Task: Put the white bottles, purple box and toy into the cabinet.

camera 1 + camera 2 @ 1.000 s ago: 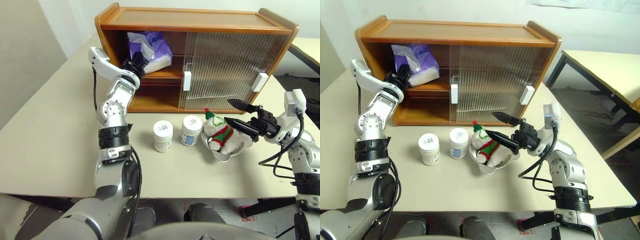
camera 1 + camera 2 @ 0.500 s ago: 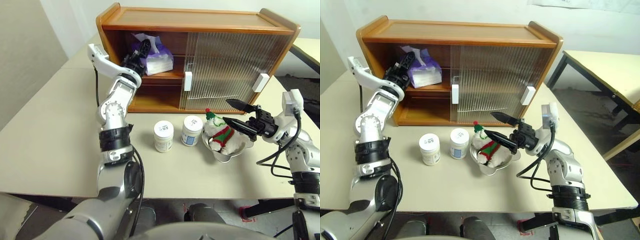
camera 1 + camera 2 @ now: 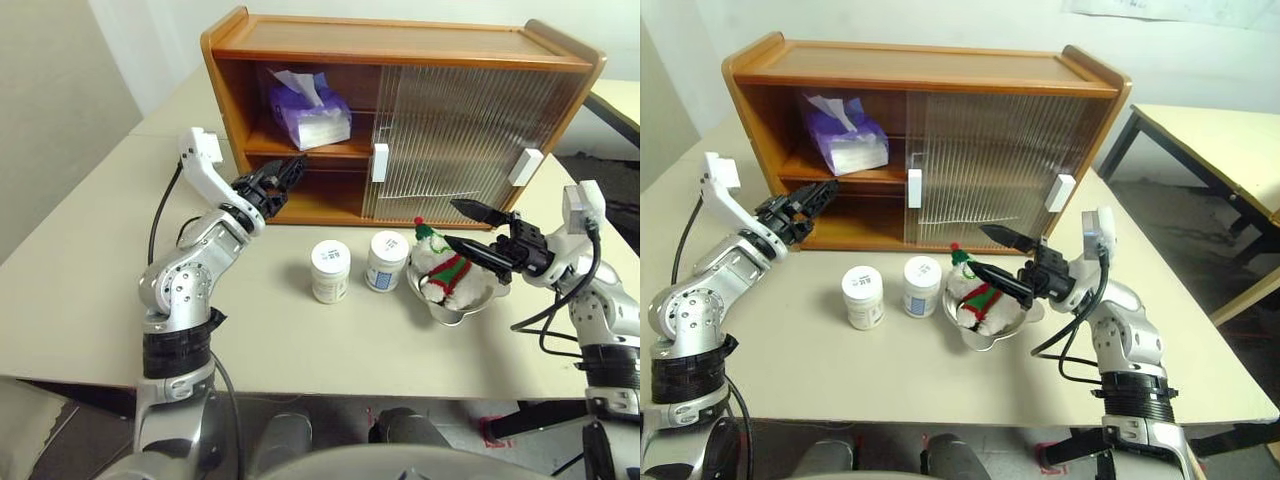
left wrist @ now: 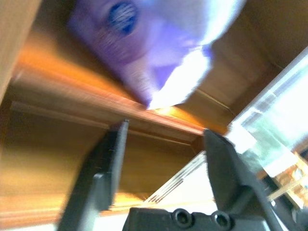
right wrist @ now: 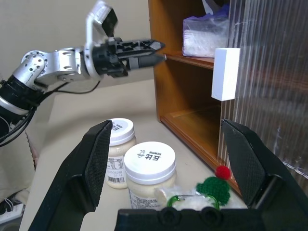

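I have the pale beige tabletop (image 3: 90,270) under both arms. At its far side stands the large wooden two-shelf cabinet (image 3: 400,45), its ribbed translucent sliding doors (image 3: 460,140) with small white rectangular handles covering the right part and leaving the left part open.

On the upper shelf in that open part I see the soft purple tissue box (image 3: 308,108), sitting upright with white tissue sticking out of its top. Nothing grips it.

My left hand (image 3: 290,172) hangs in front of the open left part, level with the edge of the upper shelf and just below the purple box. Its two black fingers stand apart with nothing between them, which the left wrist view confirms.

My right hand (image 3: 462,224) hovers on the right side, pointing left across the tabletop. Its fingers (image 3: 472,209) are spread wide and empty, right beside the toy's hat.

In front of the cabinet lies a shallow steel bowl (image 3: 455,305). The small white plush toy in a red-and-green sweater and red-tipped green hat (image 3: 440,268) lies in it.

To the left of the bowl the two squat white plastic bottles with white screw lids stand upright on the tabletop, side by side: the one with a bluish label (image 3: 385,261) near the bowl, the other (image 3: 330,271) just left of it. They are close but do not touch.
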Tool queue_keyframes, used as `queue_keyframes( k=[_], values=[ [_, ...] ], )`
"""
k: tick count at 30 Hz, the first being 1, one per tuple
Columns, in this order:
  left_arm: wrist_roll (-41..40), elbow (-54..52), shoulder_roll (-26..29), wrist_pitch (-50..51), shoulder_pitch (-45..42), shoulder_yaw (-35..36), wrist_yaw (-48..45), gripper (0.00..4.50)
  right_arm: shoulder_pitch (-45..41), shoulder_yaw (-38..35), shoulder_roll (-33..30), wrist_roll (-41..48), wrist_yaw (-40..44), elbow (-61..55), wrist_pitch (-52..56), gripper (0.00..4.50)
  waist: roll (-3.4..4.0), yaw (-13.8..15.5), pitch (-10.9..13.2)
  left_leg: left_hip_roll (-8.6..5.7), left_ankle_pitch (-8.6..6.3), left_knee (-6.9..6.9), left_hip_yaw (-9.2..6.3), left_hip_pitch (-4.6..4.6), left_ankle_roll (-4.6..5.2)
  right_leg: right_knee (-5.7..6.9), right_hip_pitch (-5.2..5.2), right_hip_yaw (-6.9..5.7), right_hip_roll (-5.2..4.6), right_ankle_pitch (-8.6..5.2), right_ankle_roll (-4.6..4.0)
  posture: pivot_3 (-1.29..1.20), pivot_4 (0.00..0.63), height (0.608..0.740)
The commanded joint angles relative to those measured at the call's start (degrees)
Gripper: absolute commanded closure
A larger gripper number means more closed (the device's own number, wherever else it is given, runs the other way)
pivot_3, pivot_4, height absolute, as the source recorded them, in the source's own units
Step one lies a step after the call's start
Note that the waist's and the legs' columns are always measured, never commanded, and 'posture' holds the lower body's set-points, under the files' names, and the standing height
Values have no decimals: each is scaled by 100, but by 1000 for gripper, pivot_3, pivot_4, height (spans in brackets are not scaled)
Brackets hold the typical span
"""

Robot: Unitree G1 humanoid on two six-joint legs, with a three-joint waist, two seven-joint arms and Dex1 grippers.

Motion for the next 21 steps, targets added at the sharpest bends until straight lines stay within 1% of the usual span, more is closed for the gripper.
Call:
queue_keyframes(
  k=[1, 2, 3, 6, 9, 16, 21],
  values=[
    [315, 56, -11, -303, -34, -279, -316, 2760, 50, 90, 37, -53, 10, -12, -44, 0, 1, 12, 0, 0, 0, 1, 0, 3, 0, 0, 3, 0, 0, 0, 0, -53, 0, 740],
    [445, 135, 1, -424, -106, -334, -373, 3088, 51, 87, 39, -54, 11, -11, -41, 0, 1, 14, 0, 0, 0, 2, 0, 4, 0, 0, 3, 0, 0, 1, -1, -55, 0, 740],
    [581, 218, 24, -526, -172, -389, -426, 3509, 50, 86, 40, -56, 11, -7, -40, 0, 1, 13, 0, 0, 0, 2, 0, 3, 0, 0, 2, 0, 0, 2, -3, -56, 0, 740],
    [1023, 584, 108, -813, -366, -597, -598, 4475, 61, 80, 32, -61, 12, 9, -50, 0, 1, 11, 0, 2, 0, 2, 0, 4, 1, 1, 1, 0, 0, 3, -5, -59, 0, 740],
    [1352, 969, 89, -1074, -557, -679, -674, 4475, 84, 82, 36, -67, 6, 4, -58, 0, 1, 7, 0, 3, -1, 2, 0, 3, 1, 0, 0, 0, 0, 3, -5, -64, 0, 740],
    [2294, 2512, -100, -1914, -1253, -832, -651, 4475, 147, 71, 68, -52, -47, -17, -79, 0, 1, 3, 0, 5, -2, 1, -1, -3, 4, -3, -4, 0, -1, 2, -2, -81, 0, 740],
    [2659, 3289, -201, -2441, -1567, -768, -675, 4475, 190, 59, 58, -36, -79, -86, -60, 0, 1, -33, 0, 5, -3, 0, -1, -5, 6, -4, -5, 0, -1, -1, 3, -89, 0, 740]
  ],
)
